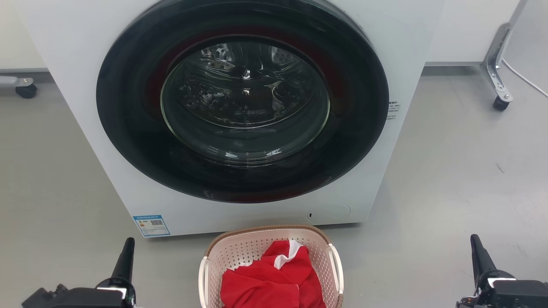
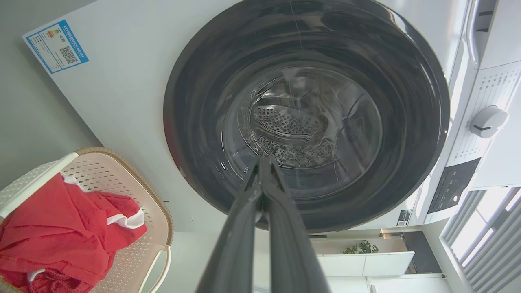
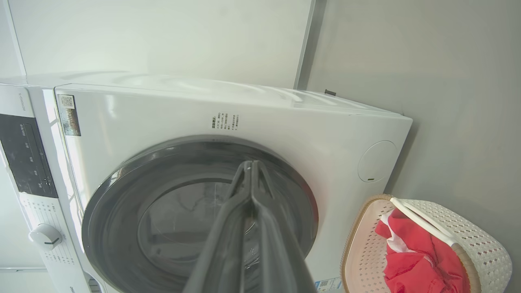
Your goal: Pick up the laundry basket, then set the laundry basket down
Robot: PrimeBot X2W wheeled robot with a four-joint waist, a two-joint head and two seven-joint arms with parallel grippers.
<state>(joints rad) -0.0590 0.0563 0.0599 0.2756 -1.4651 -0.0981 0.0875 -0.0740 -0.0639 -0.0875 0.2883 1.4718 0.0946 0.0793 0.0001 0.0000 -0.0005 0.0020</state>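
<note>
Head view: laundry basket is set before washer.
Left gripper, right gripper are held flanking its handles, fingers together.

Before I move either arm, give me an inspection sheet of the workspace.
Surface: grey floor, smooth, with faint scuffs.
Job's things: laundry basket upright on the floor just in front of the washing machine, with a red cloth inside.
Clutter: nothing seen.
Grippers: left gripper shut and empty, left of the basket and apart from it; right gripper shut and empty, right of the basket and apart from it.
Cables: thin white cable on the floor at far right.
Surroundings: round door of the machine closed; castered leg at right, caster at left.
</note>
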